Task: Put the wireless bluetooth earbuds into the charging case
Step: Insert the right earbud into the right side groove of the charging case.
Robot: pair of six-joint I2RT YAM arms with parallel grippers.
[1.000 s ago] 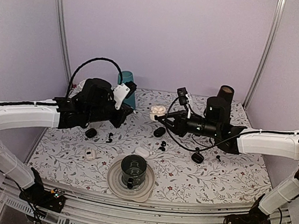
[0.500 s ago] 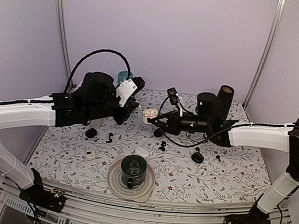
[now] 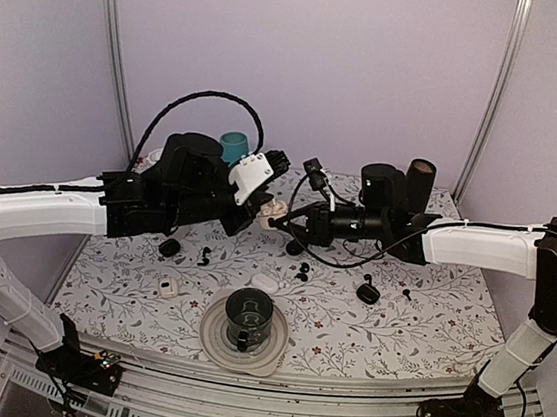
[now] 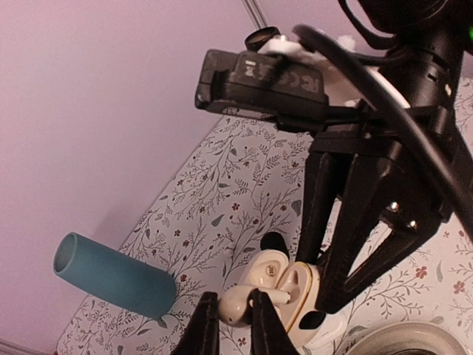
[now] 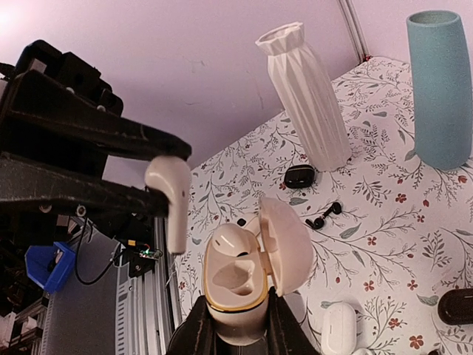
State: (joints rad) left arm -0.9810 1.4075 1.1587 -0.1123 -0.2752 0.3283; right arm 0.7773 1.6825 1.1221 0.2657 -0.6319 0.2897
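My left gripper (image 4: 233, 316) is shut on the rounded head of a cream-white earbud (image 4: 240, 302), whose stem points at the charging case (image 4: 297, 287). The open cream case (image 5: 236, 288) with a gold rim is pinched upright in my right gripper (image 5: 238, 330), its lid (image 5: 287, 242) swung back. One earbud (image 5: 233, 238) sits in the case's far socket, and the near socket is hollow. In the right wrist view the held earbud (image 5: 171, 198) hangs just left of and above the case. In the top view both grippers meet above the table's back centre, left gripper (image 3: 264, 201), right gripper (image 3: 286, 222).
On the floral table (image 3: 426, 331) lie black earbuds (image 3: 303, 270), black cases (image 3: 169, 247) (image 3: 368, 292) and white cases (image 3: 168, 287) (image 3: 264, 282). A dark cup on a plate (image 3: 246, 318) stands near the front. A teal cup (image 3: 233, 146), a white vase (image 5: 307, 96) and a black cylinder (image 3: 421, 179) stand at the back.
Both arms have swung inward: the left gripper rose and moved right with the earbud, and the right gripper carried the open case left until the two are nearly touching.
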